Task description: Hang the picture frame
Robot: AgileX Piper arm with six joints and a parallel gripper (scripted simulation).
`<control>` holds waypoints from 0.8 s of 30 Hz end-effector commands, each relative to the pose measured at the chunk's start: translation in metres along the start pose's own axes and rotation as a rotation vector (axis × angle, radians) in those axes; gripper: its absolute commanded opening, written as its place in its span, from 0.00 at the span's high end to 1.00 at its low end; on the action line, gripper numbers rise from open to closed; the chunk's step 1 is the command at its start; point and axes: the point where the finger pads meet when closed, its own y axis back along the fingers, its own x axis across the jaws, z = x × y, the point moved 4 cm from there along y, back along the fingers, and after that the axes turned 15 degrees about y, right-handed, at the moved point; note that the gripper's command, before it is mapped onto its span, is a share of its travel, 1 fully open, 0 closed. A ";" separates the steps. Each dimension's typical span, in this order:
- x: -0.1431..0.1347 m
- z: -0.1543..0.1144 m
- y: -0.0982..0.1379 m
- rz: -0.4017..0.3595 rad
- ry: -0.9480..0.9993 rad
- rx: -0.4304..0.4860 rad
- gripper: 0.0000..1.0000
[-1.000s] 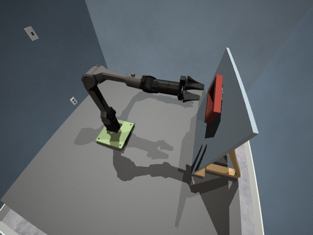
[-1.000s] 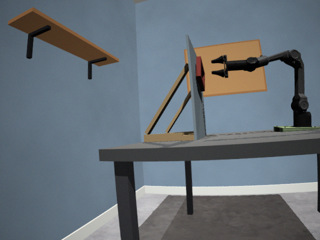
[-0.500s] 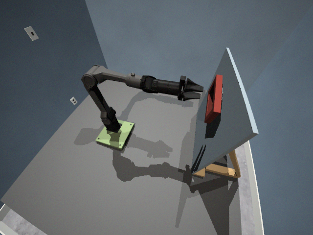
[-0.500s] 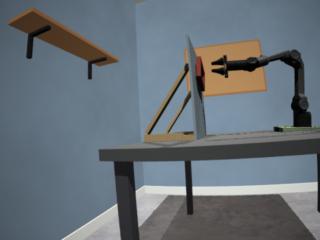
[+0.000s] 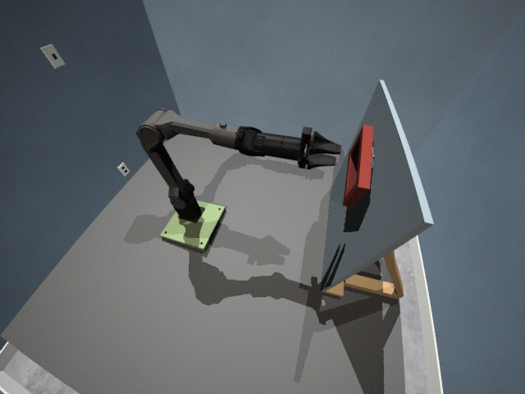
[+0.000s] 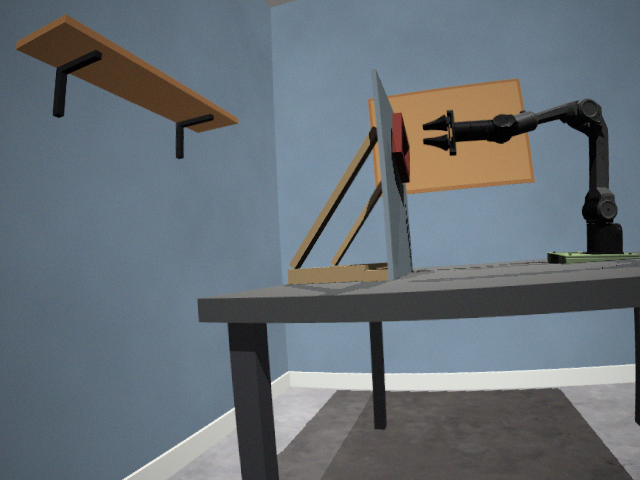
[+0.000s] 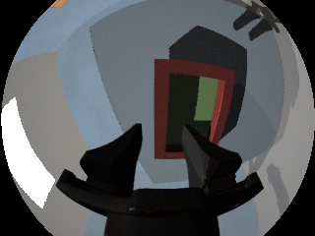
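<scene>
Blue walls enclose a corner where a grey surface [image 6: 413,304] carries everything: a tall grey board [image 5: 381,203] propped upright by a wooden brace [image 6: 330,206], and the arm on its green base plate [image 5: 169,232]. A wooden shelf [image 6: 129,77] and an orange panel [image 6: 480,155] hang on the walls behind, well out of the way. The red picture frame [image 5: 359,169] lies against the board's face, high up; the screw itself is too small to make out. The gripper [image 6: 424,133] points level at the frame, near but apart from it, its fingers partly spread and holding nothing. This looks like the approach before the grasp; the next move calls for closing the gap and setting the fingers over one frame edge. Nothing stands between.
</scene>
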 end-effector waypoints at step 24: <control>0.005 -0.002 0.001 0.006 -0.001 0.000 0.37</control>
